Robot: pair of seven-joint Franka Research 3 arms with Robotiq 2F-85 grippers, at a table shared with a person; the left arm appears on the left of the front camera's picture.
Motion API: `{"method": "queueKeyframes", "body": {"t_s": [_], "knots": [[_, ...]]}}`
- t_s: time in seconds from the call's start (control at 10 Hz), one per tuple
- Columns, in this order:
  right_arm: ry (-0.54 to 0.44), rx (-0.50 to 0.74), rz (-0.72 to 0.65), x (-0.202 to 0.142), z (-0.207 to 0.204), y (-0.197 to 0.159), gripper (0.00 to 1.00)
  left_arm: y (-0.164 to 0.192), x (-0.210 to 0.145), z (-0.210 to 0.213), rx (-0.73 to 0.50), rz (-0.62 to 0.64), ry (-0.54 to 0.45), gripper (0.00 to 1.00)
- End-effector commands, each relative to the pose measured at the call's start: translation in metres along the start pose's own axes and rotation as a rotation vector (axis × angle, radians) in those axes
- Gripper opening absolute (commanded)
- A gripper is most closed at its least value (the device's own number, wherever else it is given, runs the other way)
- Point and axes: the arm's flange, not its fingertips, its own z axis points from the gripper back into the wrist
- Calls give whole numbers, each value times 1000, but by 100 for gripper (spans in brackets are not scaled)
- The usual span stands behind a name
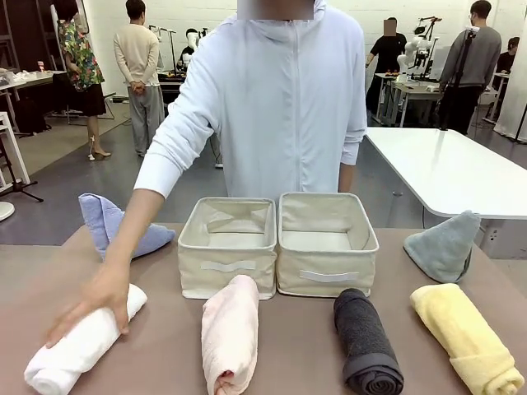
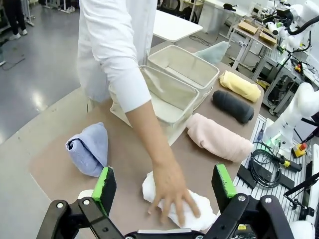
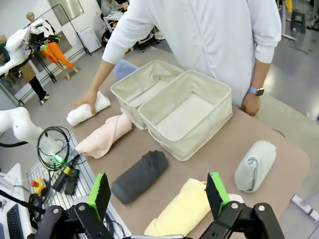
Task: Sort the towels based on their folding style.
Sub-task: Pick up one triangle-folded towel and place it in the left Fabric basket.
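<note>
One hand (image 1: 90,303) on white towel (image 1: 62,358) | right wrist view: wristwatch (image 3: 256,91), other hand (image 3: 250,103)

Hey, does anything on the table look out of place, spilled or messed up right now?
Nothing looks spilled or damaged. One thing stands out: the person's hand lies on the white rolled towel at the front left, and that roll sits slanted.

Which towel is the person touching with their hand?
The white rolled towel at the table's left end. The person's hand rests on it; the pink roll, dark grey roll, yellow roll, blue triangle and grey-green triangle have no hand on them.
</note>
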Motion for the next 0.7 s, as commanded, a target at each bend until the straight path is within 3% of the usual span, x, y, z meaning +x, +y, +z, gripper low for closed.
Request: {"method": "queueKeyframes", "body": {"t_s": [0.0, 0.6], "knots": [[-23, 18, 19, 2, -2, -2, 100, 2, 1, 1, -6, -25, -17, 100], [-23, 18, 19, 2, -2, -2, 100, 2, 1, 1, -6, -25, -17, 100]]}}
